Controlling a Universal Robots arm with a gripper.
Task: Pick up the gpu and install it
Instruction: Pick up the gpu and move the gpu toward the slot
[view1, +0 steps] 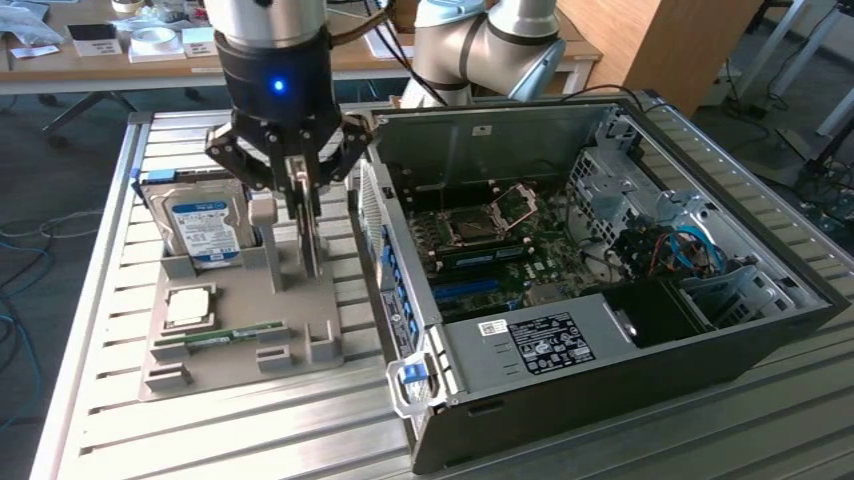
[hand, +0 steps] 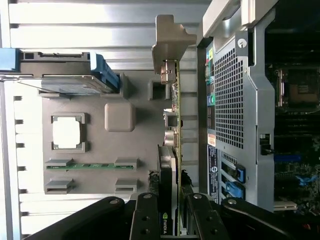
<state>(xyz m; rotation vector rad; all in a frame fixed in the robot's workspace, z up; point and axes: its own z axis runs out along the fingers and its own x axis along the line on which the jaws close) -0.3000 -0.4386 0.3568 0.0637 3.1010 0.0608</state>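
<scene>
the gpu (view1: 310, 228) (hand: 174, 125) stands on edge above the grey holder (view1: 234, 378) (hand: 95, 146), just beside the open case (view1: 694, 350) (hand: 230, 90); whether its lower edge sits in the holder's slot or has cleared it cannot be told. the gripper (view1: 304, 186) (hand: 172, 200) comes at it from straight above, and the fingers (hand: 145, 216) are clamped on the gpu, one on each flat face, with the pale bracket end sticking out beyond them. pinching the thin board across its faces likely keeps it upright and leaves its long lower edge free, which suits a card that must go down into a slot. the holder seems made for this kind of grasp: it props parts up or seats them in shaped pockets so each can be reached from the top. the hard drive (view1: 200, 225) (hand: 70, 82) stands in it near the gpu, the cpu (view1: 187, 305) (hand: 66, 134) lies flat in a square pocket, and the green memory stick (view1: 220, 337) (hand: 90, 165) lies in clips further along, all apart from the fingers. the case lies on its side on the slatted worktop (view1: 120, 420) (hand: 100, 25), on the exterior view's right of the holder, with its panel off so the motherboard (view1: 494, 250) faces upward, open to a reach from above. no card sits in the board's slots.
</scene>
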